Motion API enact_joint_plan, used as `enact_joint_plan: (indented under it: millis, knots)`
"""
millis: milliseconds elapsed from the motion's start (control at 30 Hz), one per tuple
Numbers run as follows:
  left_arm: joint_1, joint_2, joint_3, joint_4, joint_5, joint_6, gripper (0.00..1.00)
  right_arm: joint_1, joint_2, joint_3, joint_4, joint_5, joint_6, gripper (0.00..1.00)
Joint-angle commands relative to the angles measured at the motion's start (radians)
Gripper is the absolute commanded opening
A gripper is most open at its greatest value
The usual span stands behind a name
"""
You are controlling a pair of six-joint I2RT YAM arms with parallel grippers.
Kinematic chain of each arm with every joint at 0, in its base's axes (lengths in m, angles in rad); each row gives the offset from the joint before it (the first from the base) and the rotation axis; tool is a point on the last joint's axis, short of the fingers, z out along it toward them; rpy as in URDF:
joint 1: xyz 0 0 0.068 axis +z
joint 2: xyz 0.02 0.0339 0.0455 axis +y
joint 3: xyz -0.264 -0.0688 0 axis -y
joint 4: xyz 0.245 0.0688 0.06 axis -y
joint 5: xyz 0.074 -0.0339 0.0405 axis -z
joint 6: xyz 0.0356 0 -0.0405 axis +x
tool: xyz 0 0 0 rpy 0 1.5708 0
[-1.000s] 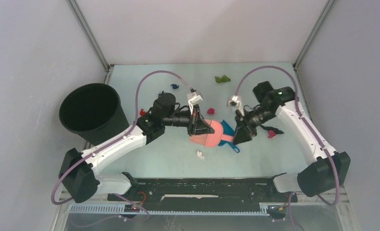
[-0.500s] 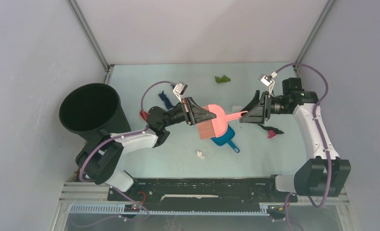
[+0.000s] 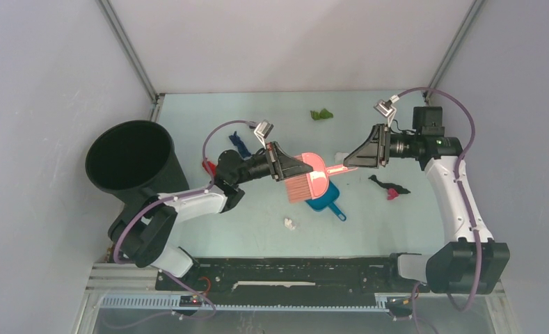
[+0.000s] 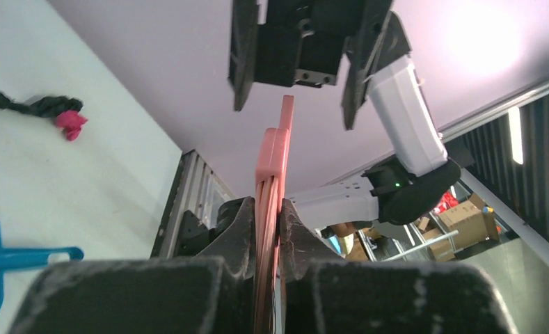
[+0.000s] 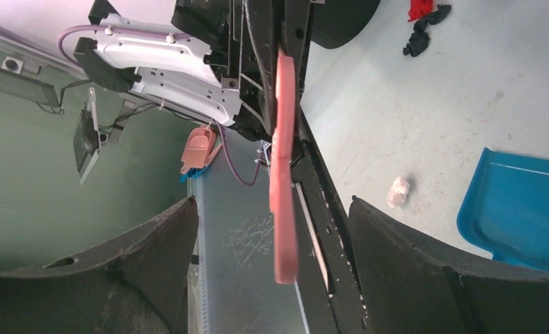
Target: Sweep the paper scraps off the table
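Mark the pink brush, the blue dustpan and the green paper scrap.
pink brush (image 3: 306, 188), top external view, middle of the bristles
blue dustpan (image 3: 325, 202), top external view, bare pan beside the brush
green paper scrap (image 3: 321, 114), top external view, its centre

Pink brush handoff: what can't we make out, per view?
- Top external: blue dustpan mouth, under the pink brush.
- Top external: red scrap, partly behind the left arm.
- Left wrist: brush bristles, hidden by fingers of the left gripper.
- Right wrist: dustpan, cut off by the right edge.
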Motion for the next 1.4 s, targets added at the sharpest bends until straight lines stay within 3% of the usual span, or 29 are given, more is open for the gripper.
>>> enact_joint_plan:
  millis: [0, 433, 1000, 1200, 1367]
  knots:
    - [0.005, -0.055, 0.05, -0.102, -0.005, 0.102, 0.0, 0.025, -0.043, -0.002, 0.123, 0.063, 0.196, 0.85]
    - [0.009, -0.041, 0.03, -0.046, -0.036, 0.075, 0.0, 0.097, -0.073, -0.052, 0.126, 0.178, 0.188, 0.71]
    - [0.019, -0.021, 0.027, -0.045, -0.043, 0.068, 0.0, 0.101, -0.081, -0.071, 0.15, 0.137, 0.202, 0.44]
    - [0.019, -0.021, 0.028, -0.045, -0.042, 0.067, 0.0, 0.085, -0.076, -0.081, 0.174, 0.132, 0.219, 0.34]
    - [0.019, -0.009, 0.037, -0.055, -0.028, 0.064, 0.0, 0.075, -0.08, -0.088, 0.179, 0.136, 0.212, 0.19]
